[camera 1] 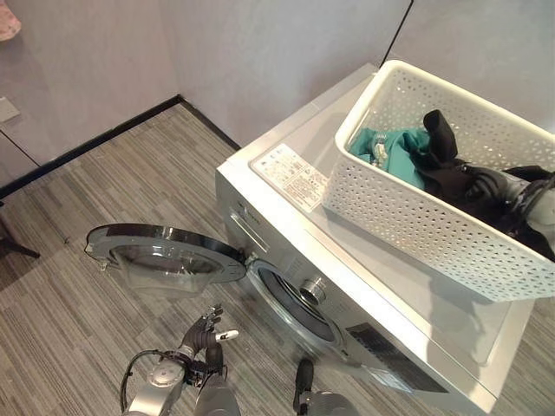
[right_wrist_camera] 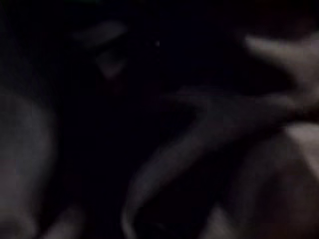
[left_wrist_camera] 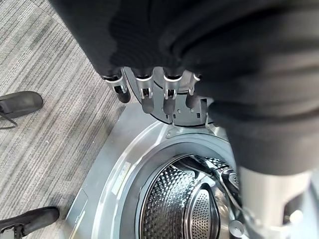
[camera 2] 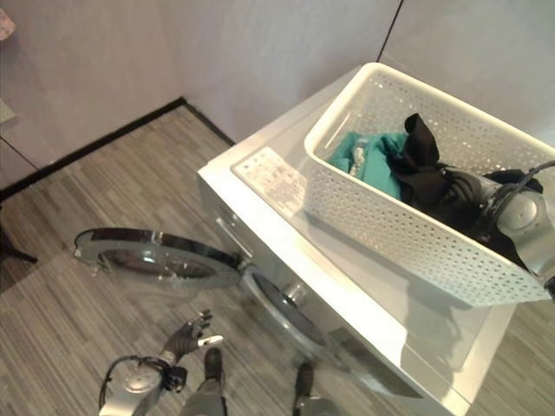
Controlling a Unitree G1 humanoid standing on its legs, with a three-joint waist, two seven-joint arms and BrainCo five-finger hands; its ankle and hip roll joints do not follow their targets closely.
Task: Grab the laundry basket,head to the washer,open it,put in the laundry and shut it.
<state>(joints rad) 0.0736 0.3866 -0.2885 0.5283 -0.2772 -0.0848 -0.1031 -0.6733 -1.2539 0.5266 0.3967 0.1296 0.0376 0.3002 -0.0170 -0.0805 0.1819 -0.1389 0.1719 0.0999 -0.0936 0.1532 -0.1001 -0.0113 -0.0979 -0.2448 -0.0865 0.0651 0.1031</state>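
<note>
Right hand (camera 2: 451, 195) is buried in dark clothing (camera 1: 455, 178) inside the white laundry basket (camera 1: 408, 217) atop the washer (camera 1: 347, 286); grip hidden. Left hand (camera 1: 201, 331), fingers relaxed, hangs beside the swung-open door (camera 1: 165, 253); its wrist view shows the drum (left_wrist_camera: 184, 204).

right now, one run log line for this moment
washer door: open | basket: on washer top | right hand: in basket laundry, grip unclear | left hand: low by door, empty

Left hand (left_wrist_camera: 164, 92) under dark ribbed cover, silver dark-tipped fingers (left_wrist_camera: 144, 94) hanging in row, relaxed, holding nothing. Beyond fingers: washer (left_wrist_camera: 107, 184) front panel, silver, round door opening uncovered. Perforated steel drum (left_wrist_camera: 182, 209) visible inside opening. Grey striped floor (left_wrist_camera: 50, 144) beside washer. Two black shoes (left_wrist_camera: 20, 103) on floor, well apart.
</note>
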